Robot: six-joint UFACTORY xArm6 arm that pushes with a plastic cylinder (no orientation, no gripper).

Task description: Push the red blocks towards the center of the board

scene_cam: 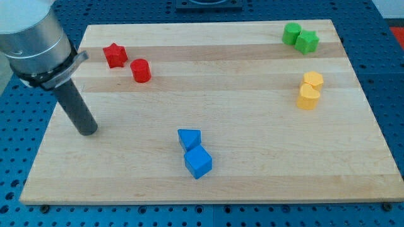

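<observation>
A red star block (115,55) and a red cylinder block (141,70) sit close together near the top left of the wooden board (208,94). My tip (87,130) rests on the board at the left side, below and to the left of both red blocks, well apart from them.
A blue triangle block (189,138) and a blue cube (198,162) touch near the bottom middle. A green cylinder (291,33) and green star (307,42) sit at the top right. Two yellow blocks (312,80) (308,97) sit at the right.
</observation>
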